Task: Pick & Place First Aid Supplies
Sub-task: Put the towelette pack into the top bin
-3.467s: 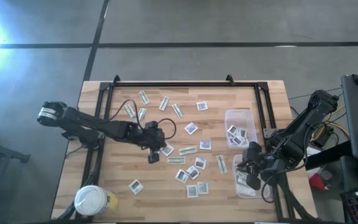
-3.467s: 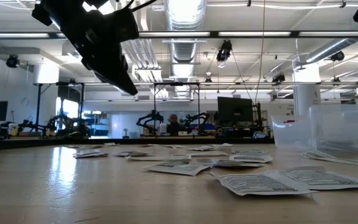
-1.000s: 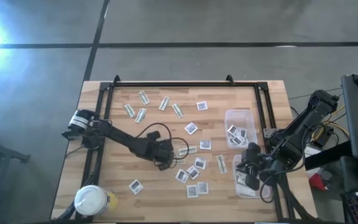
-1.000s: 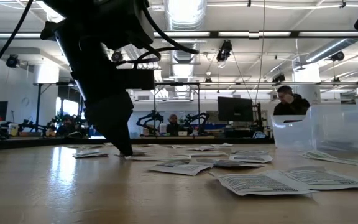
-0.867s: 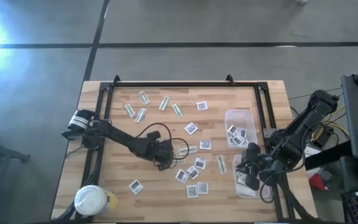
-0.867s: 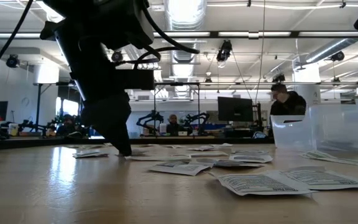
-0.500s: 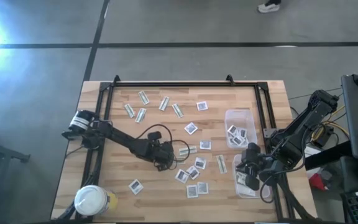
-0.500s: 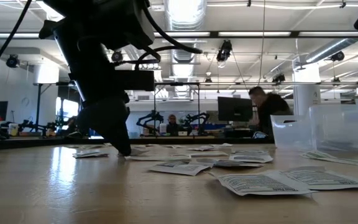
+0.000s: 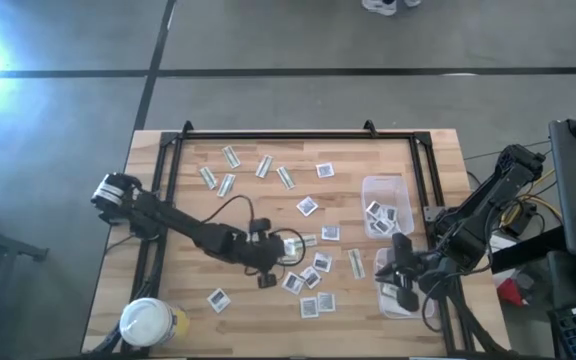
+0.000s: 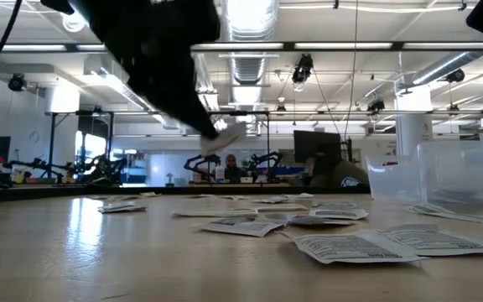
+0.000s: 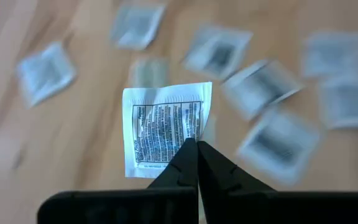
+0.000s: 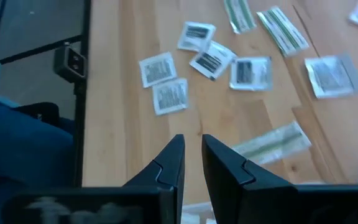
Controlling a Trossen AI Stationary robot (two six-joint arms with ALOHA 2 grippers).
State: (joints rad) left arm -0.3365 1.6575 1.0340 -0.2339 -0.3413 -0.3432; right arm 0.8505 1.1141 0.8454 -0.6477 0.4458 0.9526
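Left pincer [image 11: 197, 144] now aloft, clamping packet [image 11: 164, 127]

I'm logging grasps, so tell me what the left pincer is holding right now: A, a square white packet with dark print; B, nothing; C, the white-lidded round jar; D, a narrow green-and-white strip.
A: the left pincer is shut on a corner of a square white packet with dark print, lifted clear of the wooden table.

High view looks straight down; low view level across the table [image 9: 168, 310]; 2 wrist views close.
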